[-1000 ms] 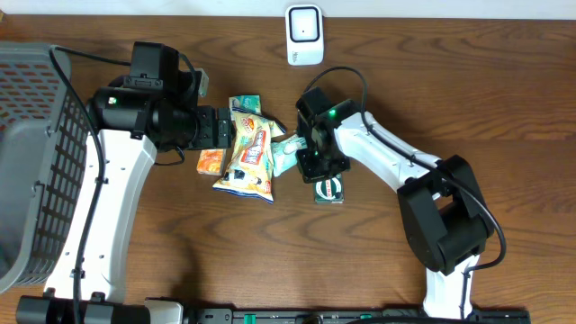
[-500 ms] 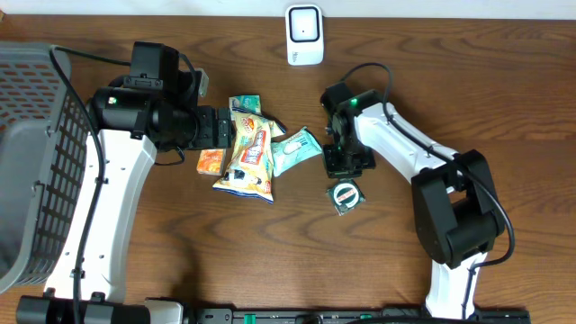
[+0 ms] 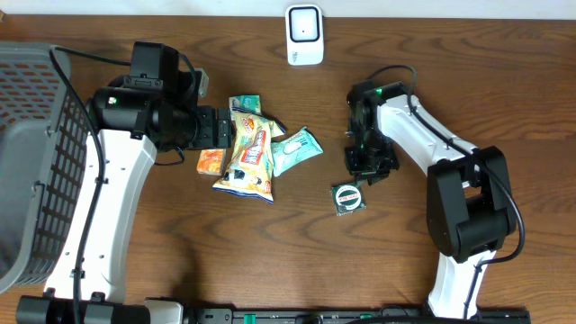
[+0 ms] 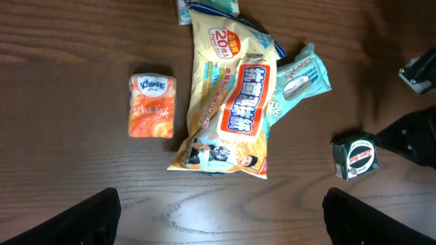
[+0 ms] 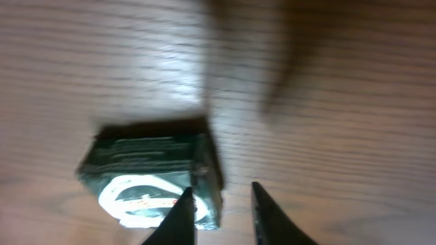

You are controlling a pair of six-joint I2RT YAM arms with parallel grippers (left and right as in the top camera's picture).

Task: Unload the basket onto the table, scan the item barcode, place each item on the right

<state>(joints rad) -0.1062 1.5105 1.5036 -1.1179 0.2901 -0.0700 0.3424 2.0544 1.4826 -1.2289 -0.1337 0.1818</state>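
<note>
Your right gripper (image 5: 221, 211) is barely parted and empty just beside the small green box (image 5: 150, 167); it's probably light, rigid and slick, so pinch its flat sides.

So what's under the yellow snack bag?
One end of the teal packet is tucked under the yellow snack bag, at its right edge; anything else beneath is hidden.

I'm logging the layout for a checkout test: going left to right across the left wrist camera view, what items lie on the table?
orange tissue pack → green packet at the top edge → yellow snack bag → teal packet → small dark green box
</note>
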